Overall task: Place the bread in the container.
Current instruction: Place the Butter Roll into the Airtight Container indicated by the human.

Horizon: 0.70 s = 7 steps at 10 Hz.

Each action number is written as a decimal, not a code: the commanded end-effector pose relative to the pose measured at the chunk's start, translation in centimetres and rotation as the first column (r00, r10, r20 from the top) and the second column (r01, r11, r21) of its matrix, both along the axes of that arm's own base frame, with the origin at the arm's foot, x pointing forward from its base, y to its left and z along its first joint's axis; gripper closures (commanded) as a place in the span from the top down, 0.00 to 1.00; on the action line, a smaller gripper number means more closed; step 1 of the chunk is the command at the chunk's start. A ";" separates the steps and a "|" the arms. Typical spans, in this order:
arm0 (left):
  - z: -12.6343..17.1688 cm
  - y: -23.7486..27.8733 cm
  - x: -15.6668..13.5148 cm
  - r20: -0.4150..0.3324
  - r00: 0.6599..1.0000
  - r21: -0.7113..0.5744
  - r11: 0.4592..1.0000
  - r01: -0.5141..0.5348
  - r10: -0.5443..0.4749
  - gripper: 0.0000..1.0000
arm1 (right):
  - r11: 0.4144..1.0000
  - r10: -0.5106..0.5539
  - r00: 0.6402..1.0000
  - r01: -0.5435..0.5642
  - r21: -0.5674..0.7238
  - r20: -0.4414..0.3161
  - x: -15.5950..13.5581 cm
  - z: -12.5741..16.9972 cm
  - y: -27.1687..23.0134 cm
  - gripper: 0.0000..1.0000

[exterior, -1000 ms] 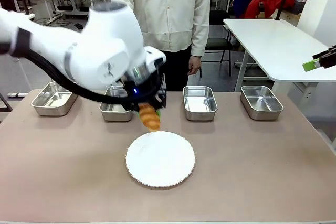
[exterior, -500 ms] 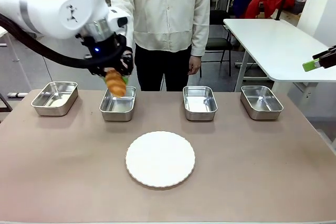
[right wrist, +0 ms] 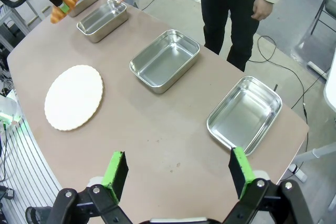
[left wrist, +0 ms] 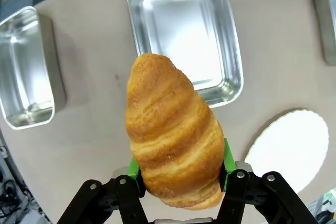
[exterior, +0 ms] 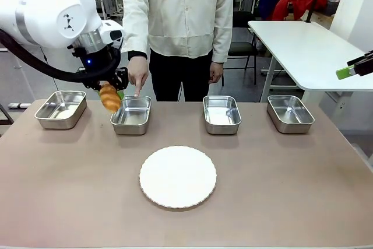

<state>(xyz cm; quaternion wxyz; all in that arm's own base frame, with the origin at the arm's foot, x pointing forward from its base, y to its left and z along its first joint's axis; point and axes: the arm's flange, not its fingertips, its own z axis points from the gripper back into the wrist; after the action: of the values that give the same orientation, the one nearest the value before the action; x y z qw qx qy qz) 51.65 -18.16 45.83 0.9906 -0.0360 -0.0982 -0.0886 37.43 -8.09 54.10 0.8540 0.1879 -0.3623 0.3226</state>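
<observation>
White arm, black green-padded claw (left wrist: 178,179)

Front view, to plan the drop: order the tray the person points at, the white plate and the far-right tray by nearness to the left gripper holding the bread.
1. Pointed-at tray, just right of the left gripper.
2. White plate, front centre.
3. Far-right tray.

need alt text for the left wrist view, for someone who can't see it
A golden croissant is clamped between the left gripper's green-padded fingers, held above a brown table. Below it sit an empty steel tray, a second tray to one side, and a white plate.
</observation>
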 end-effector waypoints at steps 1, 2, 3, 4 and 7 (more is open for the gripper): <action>-0.8 0.3 2.0 0.006 1.000 -0.029 0.999 0.029 -0.029 0.61 | 1.000 0.016 1.000 -0.017 0.020 0.016 0.0 -0.1 0.0 1.00; 0.0 -0.3 2.0 0.018 1.000 -0.015 1.000 -0.025 0.025 0.61 | 1.000 0.016 1.000 -0.017 0.020 0.016 0.0 -0.1 0.0 1.00; -1.1 0.0 0.9 -0.007 1.000 -0.001 1.000 0.009 -0.009 0.61 | 1.000 0.016 1.000 -0.017 0.020 0.016 0.0 -0.1 0.0 1.00; -1.1 0.0 0.9 -0.007 1.000 -0.001 1.000 0.009 -0.009 0.61 | 1.000 0.016 1.000 -0.017 0.020 0.016 0.0 -0.1 0.0 1.00; -2.5 -0.7 4.8 -0.034 0.999 -0.024 1.000 -0.017 0.016 0.61 | 1.000 0.016 1.000 -0.017 0.020 0.016 0.0 -0.1 0.0 1.00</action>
<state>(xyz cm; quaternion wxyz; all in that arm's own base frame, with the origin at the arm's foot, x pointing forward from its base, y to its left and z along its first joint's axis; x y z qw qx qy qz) 54.36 -18.72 43.64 0.9909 -0.0421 -0.0906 -0.0908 37.43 -8.10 54.11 0.8540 0.1879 -0.3624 0.3226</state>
